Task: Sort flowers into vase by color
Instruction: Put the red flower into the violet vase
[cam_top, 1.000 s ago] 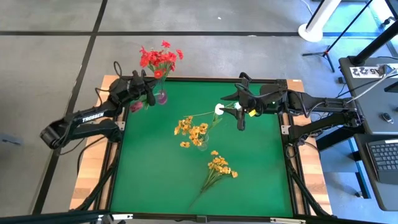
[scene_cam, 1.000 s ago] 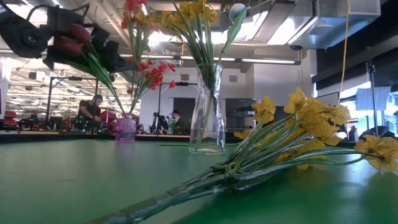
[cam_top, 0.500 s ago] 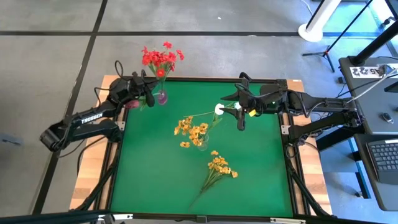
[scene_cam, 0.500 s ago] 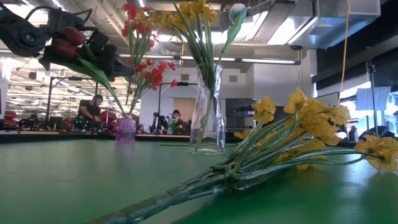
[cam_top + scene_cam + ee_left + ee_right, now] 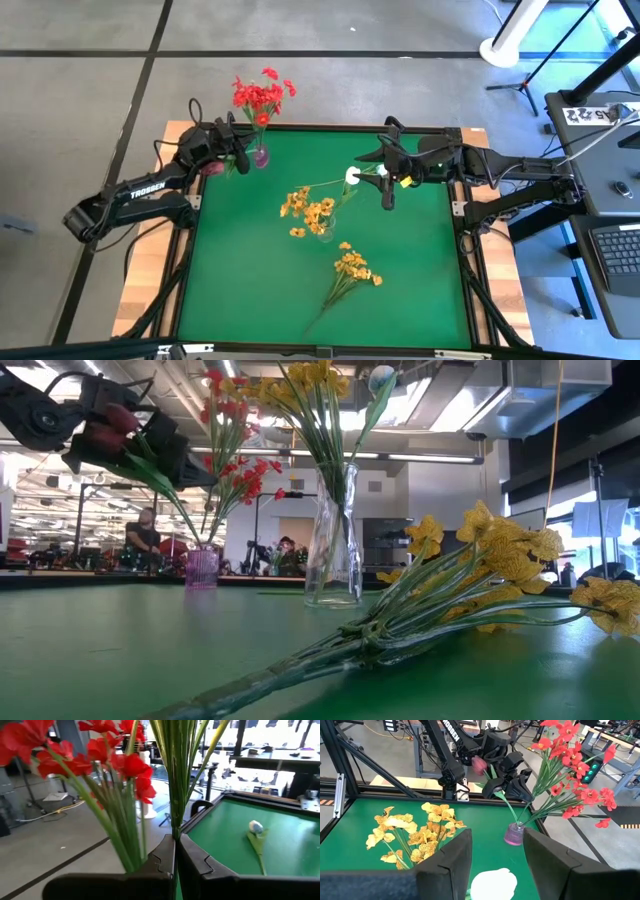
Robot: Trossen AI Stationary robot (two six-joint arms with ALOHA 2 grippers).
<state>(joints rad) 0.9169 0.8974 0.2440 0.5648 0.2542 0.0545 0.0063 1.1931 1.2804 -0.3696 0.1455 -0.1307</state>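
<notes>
in the upper left of the high view, the left tool [image 5: 232, 152] is clamped shut on a red bunch by its green stems, held just beside the little purple vase [image 5: 260, 156] that already has some red flowers [image 5: 260, 95] in it — so red isn't done yet. near the middle of the table [image 5: 230, 270], the clear vase [image 5: 333, 550] holds yellow flowers [image 5: 305, 208]. the right tool [image 5: 386, 192], upper right of centre, is about half open and empty, near the white bloom [image 5: 352, 176]. left to do, i'd guess: the yellow bunch [image 5: 352, 267] lying loose on the table, plus the red bunch in the left tool and the white one.
</notes>
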